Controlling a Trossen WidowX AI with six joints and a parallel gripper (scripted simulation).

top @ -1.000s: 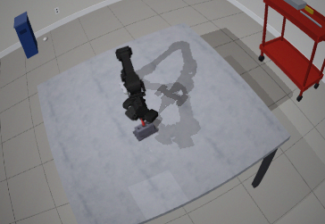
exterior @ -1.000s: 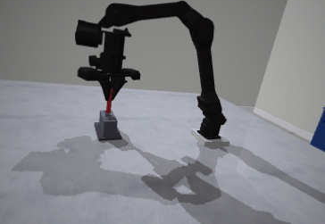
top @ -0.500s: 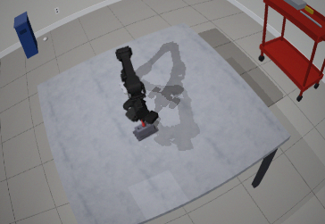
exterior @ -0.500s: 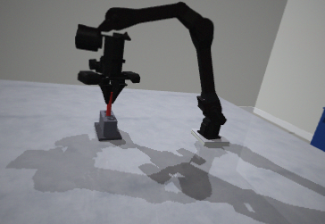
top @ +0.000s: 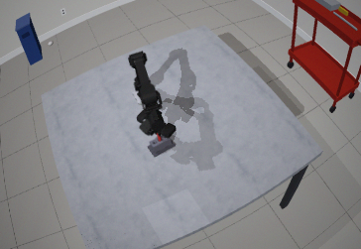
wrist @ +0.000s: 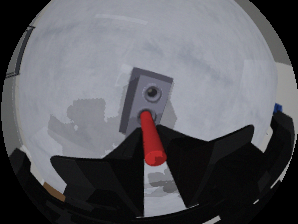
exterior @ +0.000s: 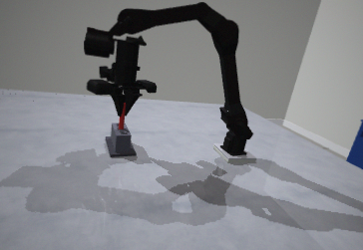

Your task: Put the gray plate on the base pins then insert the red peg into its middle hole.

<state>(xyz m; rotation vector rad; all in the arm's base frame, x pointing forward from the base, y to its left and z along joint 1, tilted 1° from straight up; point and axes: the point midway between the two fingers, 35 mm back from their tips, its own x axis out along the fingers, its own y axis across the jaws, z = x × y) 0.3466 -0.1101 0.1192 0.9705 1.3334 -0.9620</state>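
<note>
The red peg (top: 159,137) (exterior: 122,122) (wrist: 151,137) leans slightly. Its lower end is at the middle hole of the gray plate (wrist: 164,95); how deep it sits cannot be told, and most of its length shows above. My gripper (exterior: 123,115) (wrist: 149,130) is shut on the peg, with its fingertips above the plate. The plate appears to lie flat on the gray base (exterior: 121,153); the seam between them is hard to make out. One round end hole shows in the wrist view. The other end is hidden behind the fingers.
The arm's white mounting plate (exterior: 241,160) stands on the table (top: 99,176) to the right in the exterior view. A red cart (top: 324,66) and a blue box (top: 30,42) stand on the floor beyond the table.
</note>
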